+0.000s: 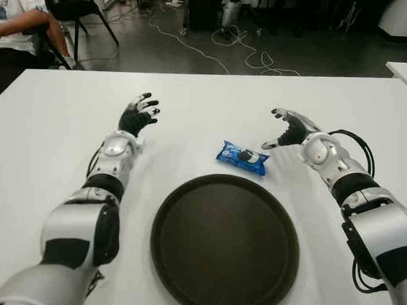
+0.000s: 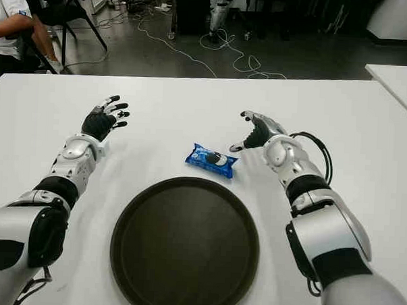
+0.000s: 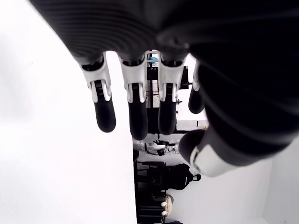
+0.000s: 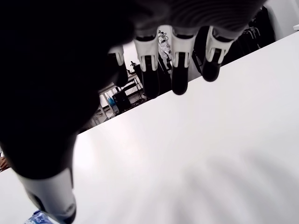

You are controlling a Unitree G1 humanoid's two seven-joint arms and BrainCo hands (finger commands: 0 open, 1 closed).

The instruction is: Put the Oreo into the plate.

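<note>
A blue Oreo packet (image 1: 242, 157) lies flat on the white table (image 1: 212, 99), just beyond the far rim of a dark round plate (image 1: 225, 242). The plate holds nothing. My right hand (image 1: 272, 130) hovers just right of the packet, fingers spread and thumb pointing toward it, a small gap between them. In the right wrist view its fingertips (image 4: 180, 86) hang over bare table, and a corner of the Oreo packet (image 4: 39, 218) shows beside the thumb. My left hand (image 1: 143, 108) is held out over the table left of the packet, fingers (image 3: 135, 121) spread and holding nothing.
A person (image 1: 13, 22) sits at the back left by a black chair (image 1: 74, 12). Cables (image 1: 215, 41) trail over the floor behind the table. Another white table (image 1: 406, 70) shows at the far right.
</note>
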